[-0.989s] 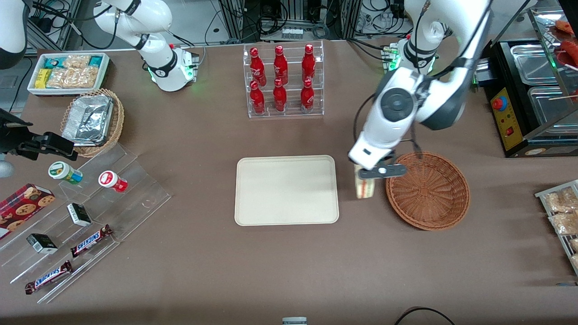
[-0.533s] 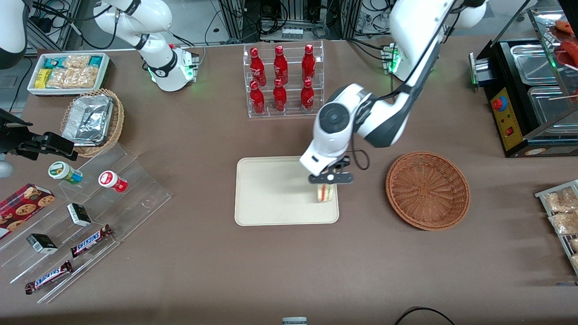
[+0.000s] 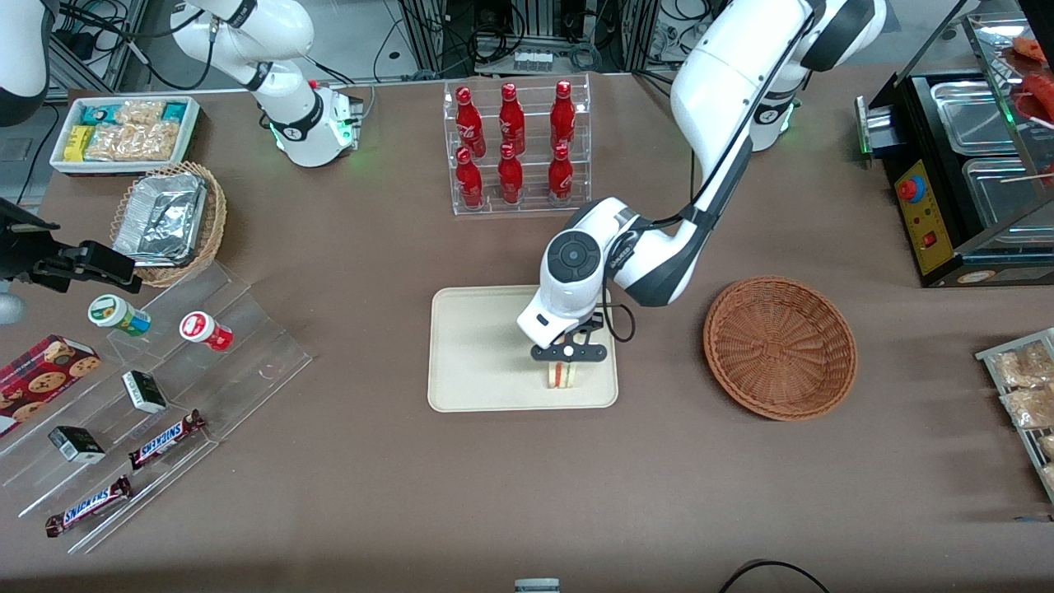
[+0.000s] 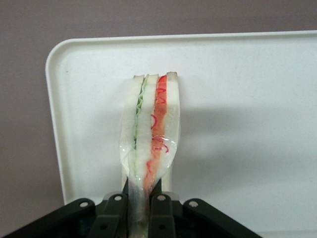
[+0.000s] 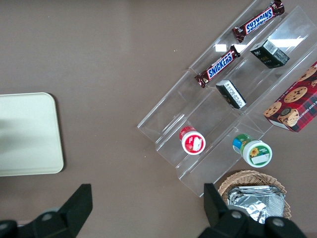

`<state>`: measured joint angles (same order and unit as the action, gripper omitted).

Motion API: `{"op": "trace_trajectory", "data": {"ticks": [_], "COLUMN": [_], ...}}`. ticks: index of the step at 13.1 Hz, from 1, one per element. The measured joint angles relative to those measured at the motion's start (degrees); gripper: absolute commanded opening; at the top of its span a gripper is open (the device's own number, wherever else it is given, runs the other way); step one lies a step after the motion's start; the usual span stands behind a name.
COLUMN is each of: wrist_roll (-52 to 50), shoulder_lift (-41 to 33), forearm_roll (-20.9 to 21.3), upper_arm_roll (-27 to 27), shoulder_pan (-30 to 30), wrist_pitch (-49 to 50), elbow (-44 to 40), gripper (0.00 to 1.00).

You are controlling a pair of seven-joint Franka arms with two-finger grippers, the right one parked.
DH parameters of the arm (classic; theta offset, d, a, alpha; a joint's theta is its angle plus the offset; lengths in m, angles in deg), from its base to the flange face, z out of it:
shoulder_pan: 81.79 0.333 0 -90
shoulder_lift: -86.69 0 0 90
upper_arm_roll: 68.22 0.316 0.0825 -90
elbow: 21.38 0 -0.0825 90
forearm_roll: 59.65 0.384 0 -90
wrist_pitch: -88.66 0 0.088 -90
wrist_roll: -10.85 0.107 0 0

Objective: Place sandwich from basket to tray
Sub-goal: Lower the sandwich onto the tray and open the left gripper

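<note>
Listing nearest first, with the tray point(image 3: 494, 346) as your landmark:

1. Sandwich point(image 3: 562, 375): over the tray's camera-near edge, at the end toward the basket; held on edge, filling showing, so it can stand once freed. Whether it touches the tray yet, you cannot tell.
2. Gripper point(image 4: 140, 208): directly above the sandwich, jaws clamped on its wrapped end, probably to keep it upright until release.
3. Basket point(image 3: 780, 347): on the counter beside the tray, well apart, now without contents.

Left arm reaches low; gripper point(image 3: 568, 356) points down, fingers point(image 4: 115, 210) clamped close.
</note>
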<state>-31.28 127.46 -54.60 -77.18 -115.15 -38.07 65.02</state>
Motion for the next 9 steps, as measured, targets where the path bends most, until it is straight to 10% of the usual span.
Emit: {"op": "trace_trajectory", "data": {"ticks": [1, 3, 9], "wrist_roll": [0.0, -0.2, -0.3], "shoulder_lift": [0.4, 0.8, 0.9], "forearm_roll": [0.0, 0.0, 0.0], "upper_arm_roll": [0.0, 0.0, 0.1], "shoulder_pan": [-0.1, -0.4, -0.4], "wrist_pitch": [-0.8, -1.1, -1.0], "elbow": [0.0, -0.1, -0.4], "gripper": [0.00, 0.99, 1.00]}}
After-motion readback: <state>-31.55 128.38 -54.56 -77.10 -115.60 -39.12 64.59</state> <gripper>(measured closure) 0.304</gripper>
